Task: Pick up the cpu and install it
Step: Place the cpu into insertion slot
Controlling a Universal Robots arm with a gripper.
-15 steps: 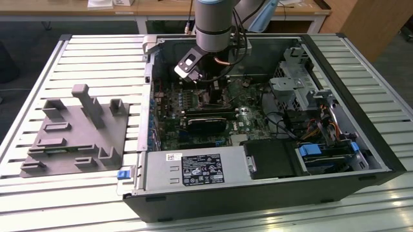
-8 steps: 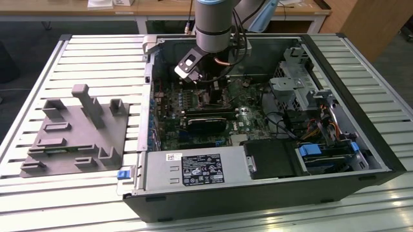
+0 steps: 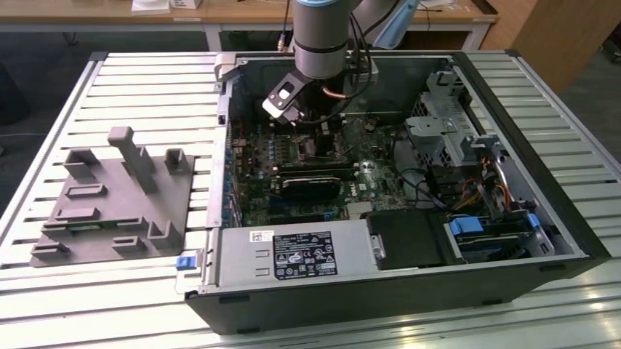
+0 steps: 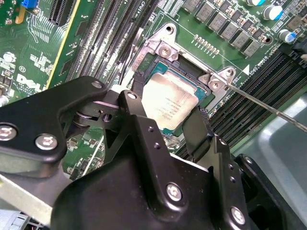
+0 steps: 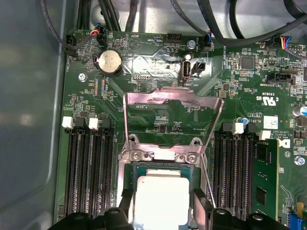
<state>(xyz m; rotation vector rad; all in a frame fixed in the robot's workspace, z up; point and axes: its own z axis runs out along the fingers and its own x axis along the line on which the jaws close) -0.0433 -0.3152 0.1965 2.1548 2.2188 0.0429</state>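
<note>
Just beneath the hand (image 4: 169, 101), cpu (image 4: 169, 106) at socket (image 4: 164, 48)

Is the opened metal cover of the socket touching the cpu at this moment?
Apart. In the first wrist view the cover lies flipped open over the board, and the screwed hinge bar sits between it and the cpu.

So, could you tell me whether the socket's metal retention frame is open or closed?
Open: in the first wrist view the retention frame is swung back over the motherboard, leaving the cpu uncovered.
</note>
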